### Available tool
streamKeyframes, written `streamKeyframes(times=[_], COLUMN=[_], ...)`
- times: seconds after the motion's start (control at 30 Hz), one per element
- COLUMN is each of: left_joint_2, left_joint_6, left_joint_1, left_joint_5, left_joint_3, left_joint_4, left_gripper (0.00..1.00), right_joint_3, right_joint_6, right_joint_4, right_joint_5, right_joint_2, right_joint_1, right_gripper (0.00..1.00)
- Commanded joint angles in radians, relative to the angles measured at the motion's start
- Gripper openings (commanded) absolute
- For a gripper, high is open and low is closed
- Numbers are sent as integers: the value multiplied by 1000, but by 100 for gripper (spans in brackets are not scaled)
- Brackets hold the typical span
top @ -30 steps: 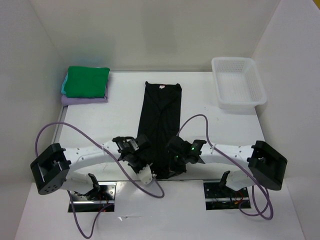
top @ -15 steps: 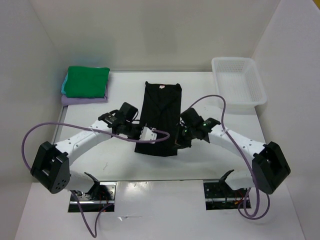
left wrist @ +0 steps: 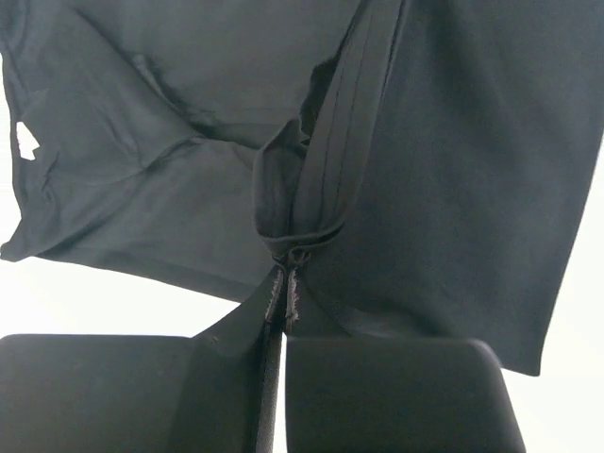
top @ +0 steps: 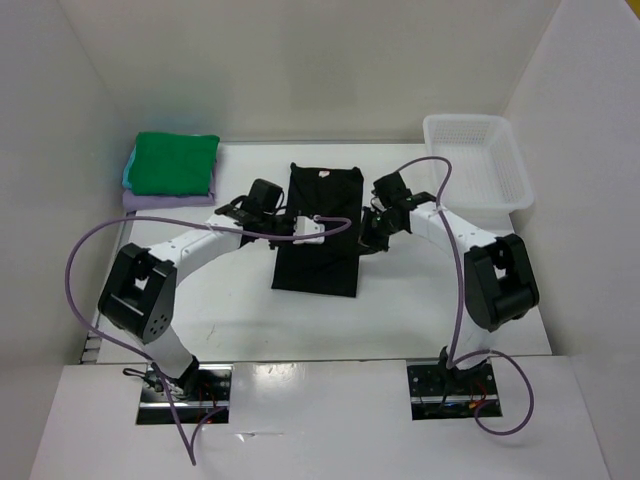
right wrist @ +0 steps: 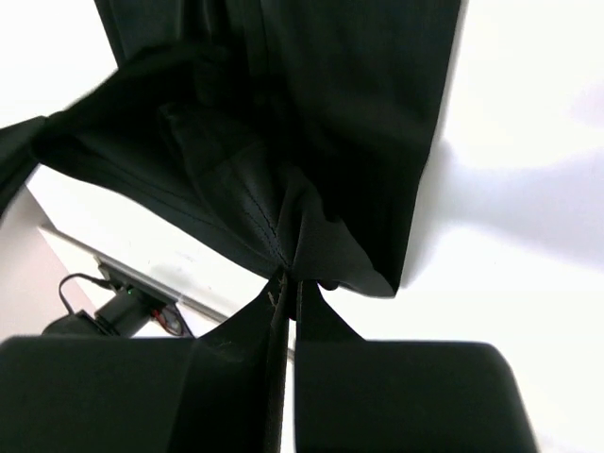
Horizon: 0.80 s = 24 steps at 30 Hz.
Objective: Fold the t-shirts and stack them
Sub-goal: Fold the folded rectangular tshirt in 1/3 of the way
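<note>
Black t-shirt [top: 316, 270] sits mid-table, hem held up over its middle (both jaws pinching cloth) by left gripper [left wrist: 286, 283] and right gripper [right wrist: 288, 283]. Thin bunched grips might slip, or uneven carrying could land the fold crooked.

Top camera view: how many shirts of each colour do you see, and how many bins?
Green shirt: 1
Turquoise shirt: 1
Lavender shirt: 1
Black shirt: 1
White bin: 1
Total: 5
</note>
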Motion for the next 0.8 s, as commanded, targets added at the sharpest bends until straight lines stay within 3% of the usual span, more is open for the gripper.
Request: streamKeyframes(times=[0.0, 0.3, 0.5, 0.53, 0.57, 0.63, 0.77], left_joint_2=[35, 142, 187, 196, 196, 205, 214], left_joint_6=[-26, -62, -53, -44, -44, -44, -70], left_joint_1=[12, 32, 41, 41, 41, 41, 51], left_joint_5=[-15, -90, -122, -132, -132, -156, -213], left_joint_3=[45, 84, 59, 50, 50, 41, 32], left_joint_4=[91, 185, 216, 228, 237, 237, 271], left_gripper=[0, 0, 6, 9, 9, 9, 8], right_joint_3=[106, 212, 243, 243, 267, 305, 353], right_joint_6=[-74, -134, -158, -148, -148, -158, -193], right_joint_4=[-10, -10, 37, 48, 62, 62, 44], right_joint_5=[-34, -54, -77, -77, -77, -52, -32], right_joint_2=[80, 238, 313, 313, 313, 313, 323], right_joint_1=[-16, -94, -141, -151, -151, -163, -172], right_gripper=[0, 0, 19, 25, 41, 53, 57])
